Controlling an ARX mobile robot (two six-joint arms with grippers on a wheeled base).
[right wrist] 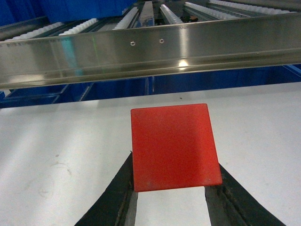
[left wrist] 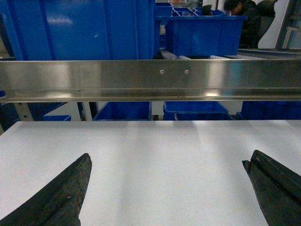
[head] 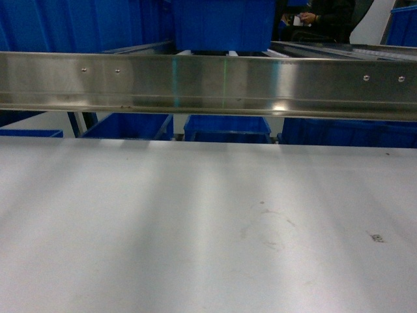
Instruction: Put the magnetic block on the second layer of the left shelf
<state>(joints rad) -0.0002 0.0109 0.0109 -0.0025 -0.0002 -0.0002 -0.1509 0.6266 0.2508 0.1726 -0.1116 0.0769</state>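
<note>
Magnetic block point(right wrist: 175, 147), bright red and showing one flat square face to the right wrist camera, sits pinched between the two dark fingers point(right wrist: 117, 193) of the right end effector point(right wrist: 170, 195), held above the white surface point(right wrist: 56, 141). Its lower edge meets the fingers on both sides, and its upper edge points toward the steel rail point(right wrist: 150, 49) that crosses the view. Beyond that rail, white roller rails point(right wrist: 127, 19) run away from the camera.

The left end effector point(left wrist: 167, 188) is spread wide, its two dark fingers point(left wrist: 61, 193) at opposite edges of the left wrist view with only bare white surface between them; nothing is in its grasp. Ahead of it the same kind of steel rail spans the picture, with a large deep blue bin point(left wrist: 80, 28) on the shelf tier behind it at the left, and smaller blue bins point(left wrist: 202, 33) farther right. More blue bins point(left wrist: 123, 111) show beneath the rail.

From the head camera, neither end effector nor the block can be seen: only the white surface in front, the steel rail across the middle, and blue bins above and below it. A person in dark clothing point(left wrist: 244, 21) sits in the far background.
</note>
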